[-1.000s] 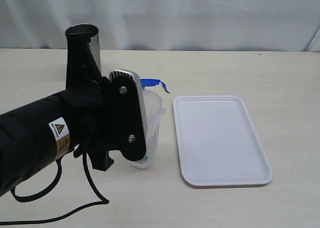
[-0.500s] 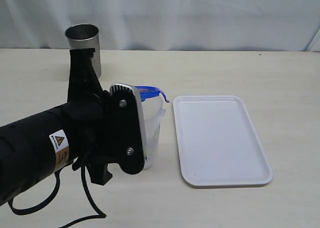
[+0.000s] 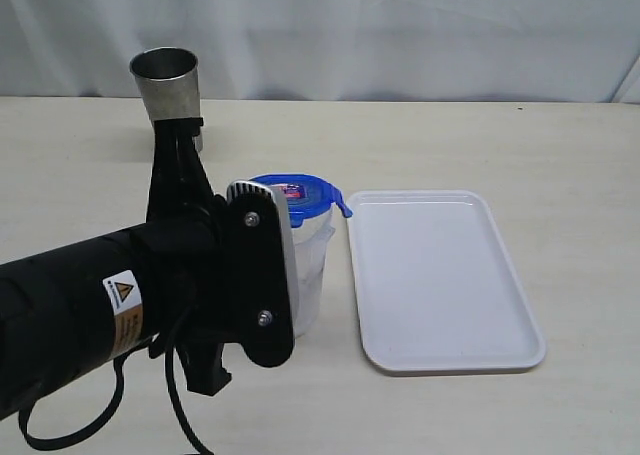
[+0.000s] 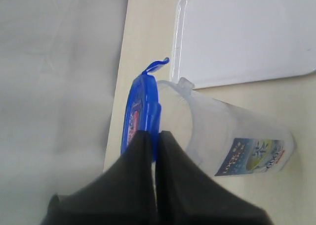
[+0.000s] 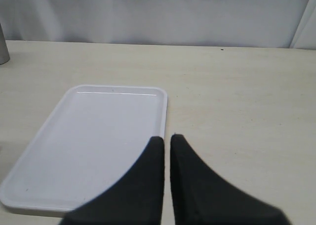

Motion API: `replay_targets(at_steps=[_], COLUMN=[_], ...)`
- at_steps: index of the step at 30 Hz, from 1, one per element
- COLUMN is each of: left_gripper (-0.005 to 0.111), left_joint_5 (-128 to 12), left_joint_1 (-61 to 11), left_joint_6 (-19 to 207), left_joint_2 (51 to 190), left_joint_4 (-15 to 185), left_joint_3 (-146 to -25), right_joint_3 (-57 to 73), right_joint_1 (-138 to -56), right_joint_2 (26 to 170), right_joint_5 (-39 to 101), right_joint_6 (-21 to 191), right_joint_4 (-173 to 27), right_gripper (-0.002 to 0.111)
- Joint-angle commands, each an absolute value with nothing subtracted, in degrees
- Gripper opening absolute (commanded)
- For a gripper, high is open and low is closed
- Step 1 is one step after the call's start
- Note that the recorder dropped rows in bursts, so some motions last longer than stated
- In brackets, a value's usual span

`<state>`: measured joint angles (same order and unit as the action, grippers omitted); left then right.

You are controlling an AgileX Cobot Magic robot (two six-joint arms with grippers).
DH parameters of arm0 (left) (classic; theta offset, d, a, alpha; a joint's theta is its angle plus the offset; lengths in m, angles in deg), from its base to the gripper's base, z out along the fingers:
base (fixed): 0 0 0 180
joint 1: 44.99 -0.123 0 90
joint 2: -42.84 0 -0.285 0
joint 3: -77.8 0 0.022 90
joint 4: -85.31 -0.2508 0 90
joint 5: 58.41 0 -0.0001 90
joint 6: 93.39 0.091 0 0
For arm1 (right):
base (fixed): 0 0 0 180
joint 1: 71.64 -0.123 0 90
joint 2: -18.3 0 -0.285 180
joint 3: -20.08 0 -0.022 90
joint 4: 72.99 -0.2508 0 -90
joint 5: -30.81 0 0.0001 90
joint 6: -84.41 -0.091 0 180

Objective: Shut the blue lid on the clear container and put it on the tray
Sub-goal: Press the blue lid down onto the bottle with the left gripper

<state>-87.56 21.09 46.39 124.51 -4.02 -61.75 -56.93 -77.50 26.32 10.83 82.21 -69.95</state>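
Your left gripper [image 4: 154, 137] has its jaws together at the rim of the lid [image 4: 140, 106]; you cannot tell whether a flap is nipped between them. The lid sits on the container [image 3: 312, 265], which stands upright on the table [image 3: 520, 145], just left of the tray [image 3: 440, 275]. Press each flap down squarely and guard against tipping the tall container. Lift clear of the tray's raised left rim before moving right. The cup [image 3: 165, 80] stands far left, out of the path. Your right gripper [image 5: 167, 142], jaws together, is held above table height, well back from the tray.
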Motion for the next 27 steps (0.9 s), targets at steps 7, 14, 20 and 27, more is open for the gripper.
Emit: replay_targets(at_steps=[7,14,20,27], left_gripper=[0.0,0.0,0.0,0.0], left_joint_5=[-86.74,-85.96,-85.96,-84.45], left_joint_1=[21.64,21.64,21.64,21.64], left_joint_6=[46.59,46.59,46.59,46.59], left_joint_2=[126.7,127.26,127.26,127.26], left_joint_4=[-1.53,-1.53,-1.53,-1.53], left_joint_3=[-61.4,-61.4,-61.4,-61.4], right_joint_3=[-57.14,-57.14,-57.14,-57.14], right_joint_1=[-77.13,-77.13,-77.13,-77.13], right_joint_2=[26.09,26.09,26.09,26.09], right_joint_5=[10.98,10.98,10.98,10.98], right_joint_6=[82.07,82.07,82.07,82.07], right_joint_4=[-69.55,-69.55,-69.55,-69.55], right_gripper=[0.004,0.004,0.004,0.004])
